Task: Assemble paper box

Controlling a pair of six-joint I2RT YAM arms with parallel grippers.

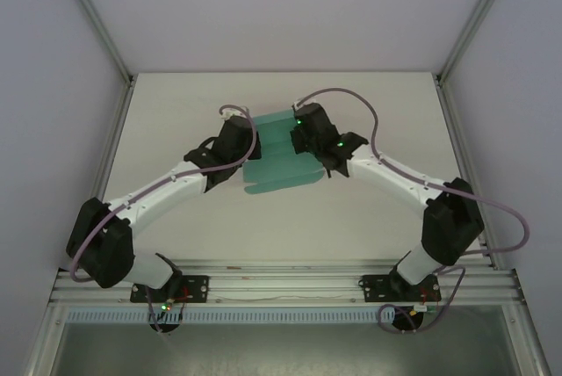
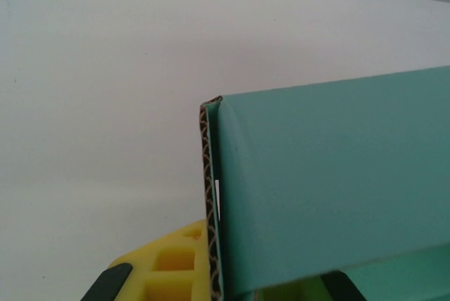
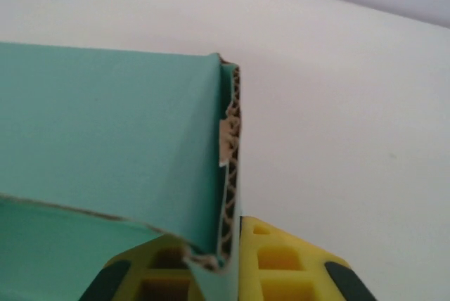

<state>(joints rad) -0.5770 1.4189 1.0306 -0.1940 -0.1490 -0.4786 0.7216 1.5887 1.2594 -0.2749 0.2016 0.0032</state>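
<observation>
Box (image 1: 277, 165) sits mid-surface (image 1: 378, 218), half folded. Left gripper (image 2: 221, 283) and right gripper (image 3: 230, 273) are each clamped on a raised side wall, I'd guess to keep both walls upright for the next fold.

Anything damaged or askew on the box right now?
Yes. In the right wrist view the paper box has a frayed corrugated edge, with a torn bit of liner. The edge in the left wrist view looks clean.

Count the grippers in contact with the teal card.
2. The left gripper touches the left edge of the paper box; the right gripper clamps its right edge between both yellow fingers.
</observation>
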